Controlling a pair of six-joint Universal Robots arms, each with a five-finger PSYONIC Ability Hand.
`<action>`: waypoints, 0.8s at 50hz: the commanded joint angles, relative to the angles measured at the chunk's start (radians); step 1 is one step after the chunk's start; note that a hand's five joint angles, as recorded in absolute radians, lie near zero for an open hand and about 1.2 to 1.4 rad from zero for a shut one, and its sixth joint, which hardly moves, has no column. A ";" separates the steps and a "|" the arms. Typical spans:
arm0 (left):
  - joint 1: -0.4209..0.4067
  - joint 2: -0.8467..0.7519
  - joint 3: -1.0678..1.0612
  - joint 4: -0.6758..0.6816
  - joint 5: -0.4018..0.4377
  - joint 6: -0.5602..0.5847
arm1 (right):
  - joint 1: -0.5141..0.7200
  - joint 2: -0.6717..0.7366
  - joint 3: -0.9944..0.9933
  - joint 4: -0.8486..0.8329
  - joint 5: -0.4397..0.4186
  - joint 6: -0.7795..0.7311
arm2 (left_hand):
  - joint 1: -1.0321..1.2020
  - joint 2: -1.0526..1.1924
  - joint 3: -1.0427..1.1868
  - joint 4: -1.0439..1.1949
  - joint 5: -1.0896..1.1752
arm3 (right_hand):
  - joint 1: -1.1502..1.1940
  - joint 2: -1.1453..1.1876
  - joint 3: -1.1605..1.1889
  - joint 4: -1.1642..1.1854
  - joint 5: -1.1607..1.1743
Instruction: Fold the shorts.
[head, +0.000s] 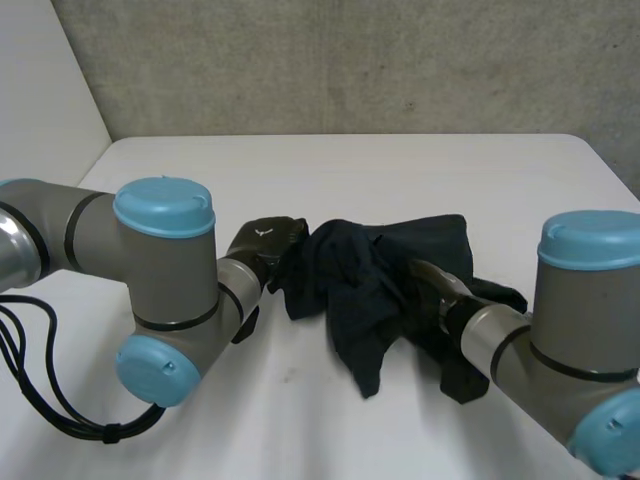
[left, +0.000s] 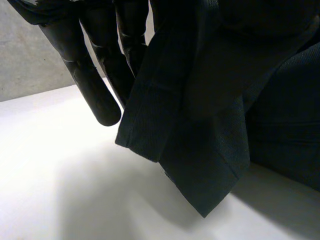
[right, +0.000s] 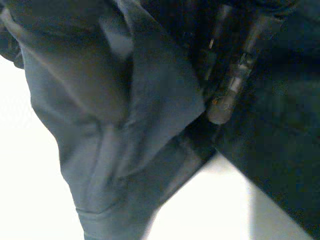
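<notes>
The dark navy shorts (head: 370, 280) hang bunched between my two hands, a little above the white table (head: 330, 170). My left hand (head: 262, 243) holds their left edge. In the left wrist view its fingers (left: 95, 85) point down beside a hanging hemmed fold of the shorts (left: 200, 125), whose upper part is caught at the hand. My right hand (head: 445, 290) is buried in the right side of the cloth. In the right wrist view its fingers (right: 230, 95) are closed into folds of the shorts (right: 115, 140), which drape down from them.
The white table runs back to a grey wall (head: 350, 60). Its bare surface lies in front of the shorts (head: 300, 400) and behind them. My two arms flank the cloth at either side.
</notes>
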 joint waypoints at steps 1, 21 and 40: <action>0.003 0.155 -0.011 -0.005 -0.002 0.026 | -0.008 -0.015 -0.127 -0.001 0.000 -0.015 | 0.251 0.210 0.221 0.211 0.244 | 0.476 0.250 0.273 0.258 0.312; 0.098 0.636 -0.019 0.060 -0.017 0.250 | -0.080 -0.193 -0.723 0.220 0.087 -1.005 | 0.251 0.210 0.221 0.211 0.244 | 0.476 0.250 0.273 0.258 0.312; 0.089 0.297 -0.073 0.047 -0.017 0.300 | -0.013 0.034 -0.547 0.356 0.090 -0.955 | 0.251 0.210 0.221 0.211 0.244 | -0.170 -0.397 -0.373 -0.388 -0.334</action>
